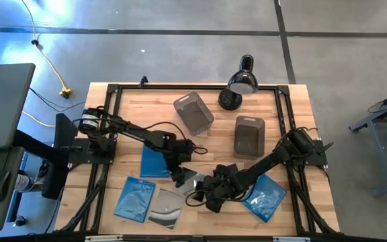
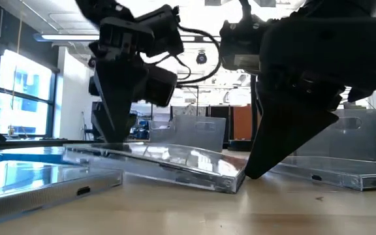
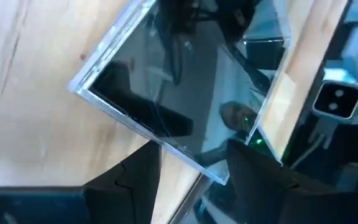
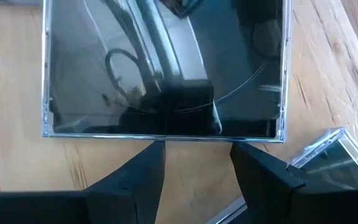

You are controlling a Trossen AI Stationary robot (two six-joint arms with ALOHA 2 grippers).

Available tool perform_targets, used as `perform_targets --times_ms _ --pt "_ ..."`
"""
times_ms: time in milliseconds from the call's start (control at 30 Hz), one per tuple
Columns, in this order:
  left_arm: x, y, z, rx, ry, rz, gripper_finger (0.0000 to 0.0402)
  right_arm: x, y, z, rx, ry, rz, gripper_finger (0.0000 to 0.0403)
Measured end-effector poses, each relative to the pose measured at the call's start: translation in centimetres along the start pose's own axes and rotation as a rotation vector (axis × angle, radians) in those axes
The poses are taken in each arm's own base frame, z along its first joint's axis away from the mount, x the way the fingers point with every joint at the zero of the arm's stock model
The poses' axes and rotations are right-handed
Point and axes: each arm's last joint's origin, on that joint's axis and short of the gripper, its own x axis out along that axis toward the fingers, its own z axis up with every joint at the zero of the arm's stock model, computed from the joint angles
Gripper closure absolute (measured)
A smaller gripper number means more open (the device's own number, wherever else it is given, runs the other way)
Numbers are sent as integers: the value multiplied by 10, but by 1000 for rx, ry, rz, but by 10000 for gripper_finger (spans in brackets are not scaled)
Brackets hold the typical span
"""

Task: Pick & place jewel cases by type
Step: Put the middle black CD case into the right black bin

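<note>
A dark grey-black jewel case (image 1: 193, 180) lies between both grippers near the table's middle front. My left gripper (image 1: 180, 176) is open and points down at its left end, with one corner of the case (image 3: 225, 177) between the fingers. My right gripper (image 1: 210, 195) is open at its right side, fingertips just short of the case's edge (image 4: 166, 135) in the right wrist view. Three blue cases lie flat: one (image 1: 154, 161) under the left arm, one (image 1: 134, 198) front left, one (image 1: 265, 195) front right. The clear-grey case lies at the front. My left gripper comes from above with its fingers (image 2: 113, 134) over the dark case's left end (image 2: 90, 153); one finger (image 3: 253, 180) overlaps the corner, but I cannot tell whether it touches. My right gripper slants down from the right; one fingertip (image 2: 250, 171) meets the case's near right corner (image 2: 237, 177).
Two smoky grey tubs (image 1: 193, 112) (image 1: 249, 136) stand toward the far side, with the black lamp (image 1: 240, 84) at the far edge. A black frame runs around the table (image 1: 106, 134). Bare wood shows at the far left and between the tubs.
</note>
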Motion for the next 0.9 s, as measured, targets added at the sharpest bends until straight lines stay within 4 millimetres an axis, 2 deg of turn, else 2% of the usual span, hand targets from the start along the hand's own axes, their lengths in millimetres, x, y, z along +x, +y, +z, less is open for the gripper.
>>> perform_targets --times_ms 333,767,900 --pt "-1 -21 -4 55 36 45 232 -1 2 -2 -3 36 28 219" --pt "-1 -11 -7 26 -18 270 232 -4 7 -8 -25 33 24 219" --pt "-3 -5 -12 4 -6 380 232 -6 11 -11 -104 22 25 219"
